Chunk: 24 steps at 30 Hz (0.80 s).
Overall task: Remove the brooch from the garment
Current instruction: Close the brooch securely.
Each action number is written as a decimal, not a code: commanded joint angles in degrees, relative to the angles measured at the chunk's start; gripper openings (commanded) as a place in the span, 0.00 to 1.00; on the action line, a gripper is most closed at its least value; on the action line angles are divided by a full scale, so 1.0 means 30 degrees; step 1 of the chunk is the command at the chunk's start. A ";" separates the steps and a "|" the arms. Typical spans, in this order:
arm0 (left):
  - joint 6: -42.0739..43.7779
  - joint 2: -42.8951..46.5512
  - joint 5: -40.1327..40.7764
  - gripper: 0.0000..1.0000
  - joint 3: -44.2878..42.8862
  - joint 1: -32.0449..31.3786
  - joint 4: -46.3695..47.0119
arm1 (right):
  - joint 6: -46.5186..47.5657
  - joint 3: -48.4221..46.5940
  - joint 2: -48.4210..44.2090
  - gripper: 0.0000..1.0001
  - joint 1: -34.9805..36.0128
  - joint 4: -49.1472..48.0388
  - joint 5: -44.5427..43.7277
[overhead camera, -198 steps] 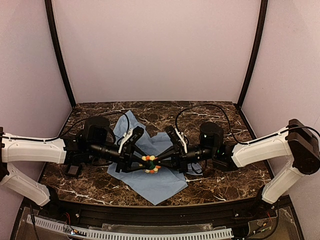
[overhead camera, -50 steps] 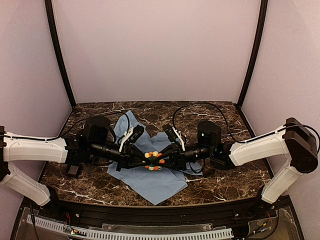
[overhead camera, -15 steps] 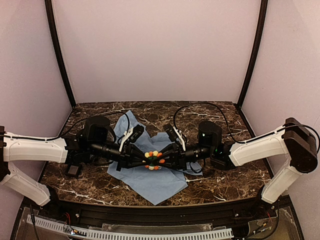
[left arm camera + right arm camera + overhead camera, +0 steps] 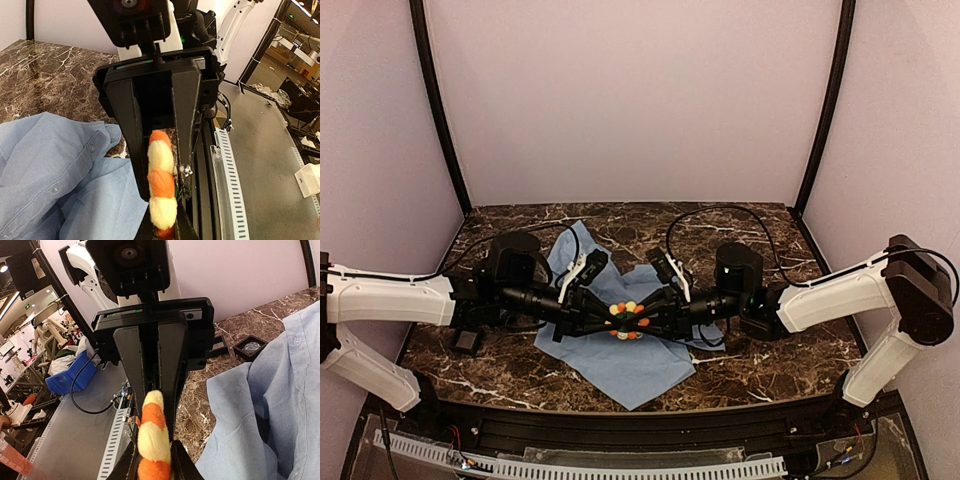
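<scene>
Two level reaches meeting tip-to-tip | left fingers [image 4: 129, 357] pinching brooch | right fingers [image 4: 186, 115] pinching brooch [image 4: 628, 320] (edge-on, over garment [image 4: 625, 375])

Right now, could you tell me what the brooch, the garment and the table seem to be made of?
The brooch: soft fuzzy pom-pom petals, probably felt or yarn, matte. The garment: thin woven cloth, likely cotton, creased, stitched seams. The table: dark marble-look slab, white veins, slight sheen; possibly laminate.

Brooch [image 4: 628, 321] between left fingers [image 4: 592, 322] and right fingers [image 4: 664, 316], over garment [image 4: 628, 375] on table [image 4: 765, 368]
</scene>
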<state>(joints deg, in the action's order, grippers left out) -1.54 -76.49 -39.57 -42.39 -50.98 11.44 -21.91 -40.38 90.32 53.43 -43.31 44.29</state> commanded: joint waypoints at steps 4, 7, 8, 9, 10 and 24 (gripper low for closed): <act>0.0016 0.0455 -0.0871 0.01 -0.0078 -0.0165 0.0141 | -0.0146 0.0334 0.0022 0.21 -0.0442 -0.0674 -0.0831; 0.0027 0.0487 -0.0835 0.01 -0.0038 -0.0170 0.0141 | -0.0172 0.0462 -0.0109 0.20 -0.0462 -0.0850 -0.0850; 0.0021 0.0496 -0.0841 0.01 -0.0044 -0.0173 0.0141 | -0.0211 0.0516 -0.0156 0.20 -0.0466 -0.0955 -0.0823; 0.0017 0.0504 -0.0827 0.01 -0.0048 -0.0174 0.0141 | -0.0246 0.0600 -0.0191 0.20 -0.0462 -0.1085 -0.0798; 0.0016 0.0505 -0.0839 0.01 -0.0048 -0.0174 0.0141 | -0.0257 0.0647 -0.0243 0.20 -0.0440 -0.1141 -0.0769; 0.0013 0.0517 -0.0849 0.01 -0.0049 -0.0172 0.0170 | -0.0254 0.0827 -0.0362 0.20 -0.0450 -0.1405 -0.0668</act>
<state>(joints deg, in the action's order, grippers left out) -1.56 -76.49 -39.70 -42.39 -51.00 11.53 -21.98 -39.05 90.30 53.43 -46.11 44.10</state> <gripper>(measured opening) 0.052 0.205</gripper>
